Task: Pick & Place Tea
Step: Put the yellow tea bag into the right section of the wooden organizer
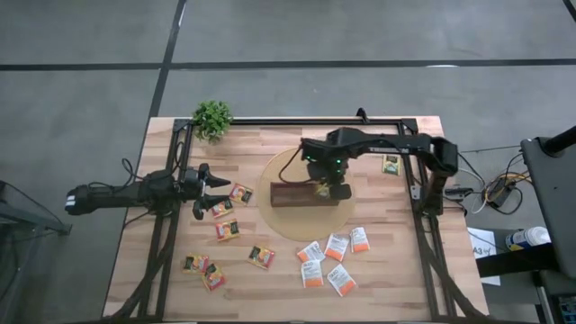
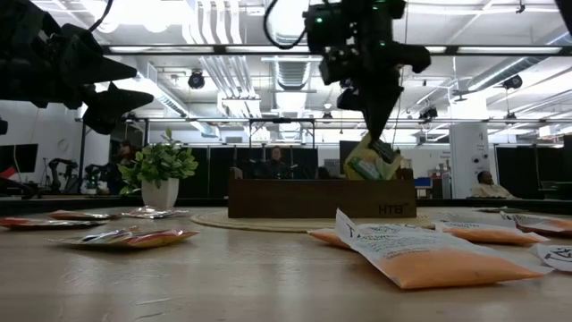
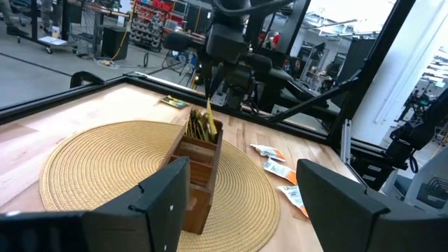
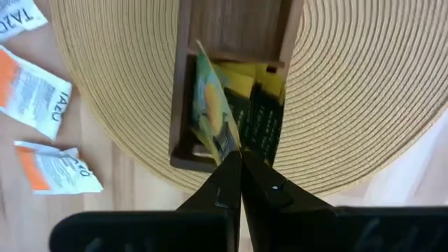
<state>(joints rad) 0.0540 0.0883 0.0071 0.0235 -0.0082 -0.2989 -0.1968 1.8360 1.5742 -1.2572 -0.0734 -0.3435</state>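
- The right pincer (image 4: 239,157) hangs over the end compartment of the long brown wooden box (image 1: 297,193), on the side toward the surface's right edge, its fingers clenched on the top edge of a green-yellow sachet (image 4: 210,105).
- That sachet stands tilted, its lower part inside the compartment, beside other green-yellow sachets (image 4: 262,112) already standing there.
- The box lies on a round woven mat (image 1: 270,216) near the middle of the surface (image 1: 396,279).
- The left pincer (image 1: 209,193) hovers near the left edge, fingers released and holding nothing.
- Yellow-red-black sachets (image 1: 227,229) lie scattered toward the left and front; white-orange sachets (image 1: 335,247) lie toward the front right.
- One more green-yellow sachet (image 1: 391,164) lies near the right edge.
- A small potted plant (image 1: 212,117) stands at the far left corner.
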